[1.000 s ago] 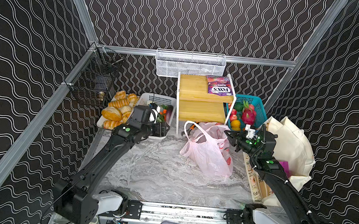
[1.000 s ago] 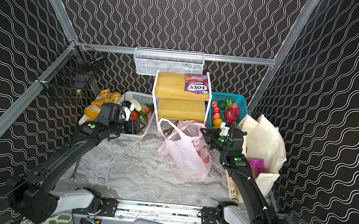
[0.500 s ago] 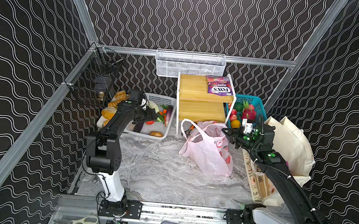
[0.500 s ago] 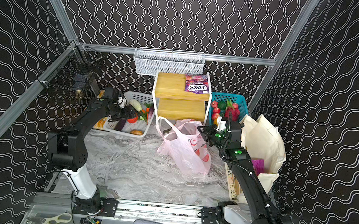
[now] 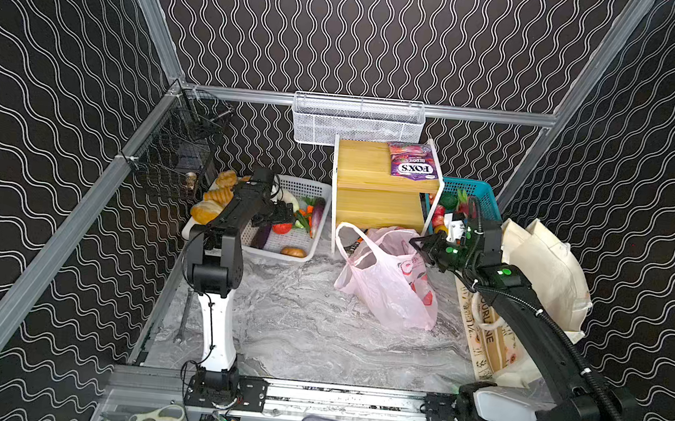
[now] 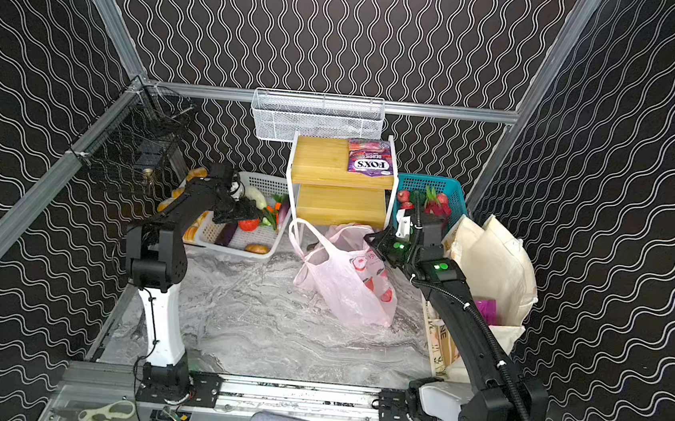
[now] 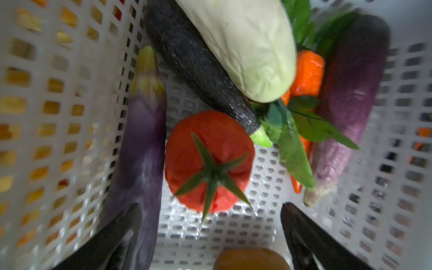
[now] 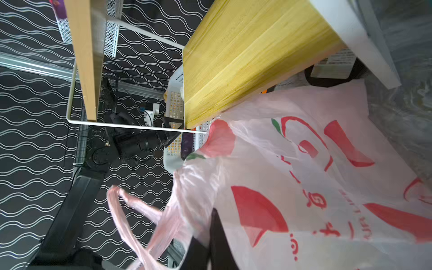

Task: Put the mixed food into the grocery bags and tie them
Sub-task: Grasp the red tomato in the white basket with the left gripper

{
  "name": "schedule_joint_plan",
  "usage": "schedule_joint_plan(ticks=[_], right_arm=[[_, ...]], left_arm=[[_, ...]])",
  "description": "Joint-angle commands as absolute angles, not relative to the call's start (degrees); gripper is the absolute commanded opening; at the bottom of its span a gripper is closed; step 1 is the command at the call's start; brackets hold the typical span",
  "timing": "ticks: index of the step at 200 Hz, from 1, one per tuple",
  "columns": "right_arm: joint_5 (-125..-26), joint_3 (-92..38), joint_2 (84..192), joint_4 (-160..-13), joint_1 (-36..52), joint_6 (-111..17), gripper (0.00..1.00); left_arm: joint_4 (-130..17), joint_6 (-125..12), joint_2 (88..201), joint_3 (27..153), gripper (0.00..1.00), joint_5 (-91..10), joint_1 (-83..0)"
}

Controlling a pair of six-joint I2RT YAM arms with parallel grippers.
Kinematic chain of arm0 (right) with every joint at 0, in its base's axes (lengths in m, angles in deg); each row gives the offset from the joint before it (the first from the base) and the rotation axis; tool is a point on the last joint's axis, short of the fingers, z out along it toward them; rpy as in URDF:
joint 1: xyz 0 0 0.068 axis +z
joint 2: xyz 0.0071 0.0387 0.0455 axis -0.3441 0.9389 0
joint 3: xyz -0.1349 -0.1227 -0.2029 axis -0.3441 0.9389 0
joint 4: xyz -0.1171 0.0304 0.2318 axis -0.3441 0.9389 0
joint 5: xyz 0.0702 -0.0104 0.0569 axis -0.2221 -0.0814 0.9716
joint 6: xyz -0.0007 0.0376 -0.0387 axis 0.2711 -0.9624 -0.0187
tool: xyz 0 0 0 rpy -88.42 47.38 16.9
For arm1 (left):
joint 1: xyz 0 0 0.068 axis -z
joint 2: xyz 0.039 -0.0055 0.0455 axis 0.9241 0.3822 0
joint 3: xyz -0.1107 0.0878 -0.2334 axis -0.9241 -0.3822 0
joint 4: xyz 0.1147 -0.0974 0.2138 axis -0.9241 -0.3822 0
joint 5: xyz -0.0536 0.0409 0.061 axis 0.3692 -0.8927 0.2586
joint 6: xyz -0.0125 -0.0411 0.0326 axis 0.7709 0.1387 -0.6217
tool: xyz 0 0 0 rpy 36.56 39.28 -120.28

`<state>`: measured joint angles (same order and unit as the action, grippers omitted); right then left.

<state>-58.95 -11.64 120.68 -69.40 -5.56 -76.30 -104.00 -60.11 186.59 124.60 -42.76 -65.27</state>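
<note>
A red tomato-like vegetable [image 7: 210, 152] lies in the white basket [image 5: 309, 184], beside a pale green cabbage [image 7: 245, 46] and a brown vegetable [image 7: 252, 259]. My left gripper [image 7: 210, 208] hangs open just above the tomato [image 5: 282, 228], touching nothing. In both top views the pink plastic bag [image 5: 388, 282] [image 6: 346, 283] stands mid-table. My right gripper [image 5: 418, 243] [image 8: 210, 217] is shut on the bag's rim and holds it up, with one loop handle hanging free. The cream tote [image 5: 547, 271] stands at the right wall. A purple FOX'S packet [image 5: 414, 166] lies on the shelf top.
The wooden shelf [image 5: 379, 190] stands right behind the pink bag. A teal basket [image 5: 475, 188] of fruit sits behind my right gripper. Purple eggplants [image 7: 145, 152] and a carrot [image 7: 308, 72] crowd the tomato. Bread rolls [image 5: 211, 204] lie left of the white basket.
My left arm has swung back and reached down into the white basket, and its jaws have opened wider. The right gripper has lifted the bag rim slightly toward the shelf.
</note>
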Motion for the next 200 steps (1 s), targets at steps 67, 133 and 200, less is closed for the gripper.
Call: schedule_joint_plan(ticks=[67, 133, 200], right_arm=[[-56.6, -12.8, 125.1, -71.9, -5.5, -76.2, 0.0], [-56.0, -10.6, 124.3, -74.6, -5.5, -78.6, 0.0], [-56.9, -8.6, 122.7, -76.2, -5.6, -80.8, 0.0]], left_arm=[[-104.6, -60.2, 194.1, 131.7, 0.78, -42.5, -65.2], [-102.6, -60.7, 179.5, 123.6, 0.7, -43.7, -65.2], [-96.0, -59.5, 156.8, 101.0, 0.62, -25.0, -61.5]])
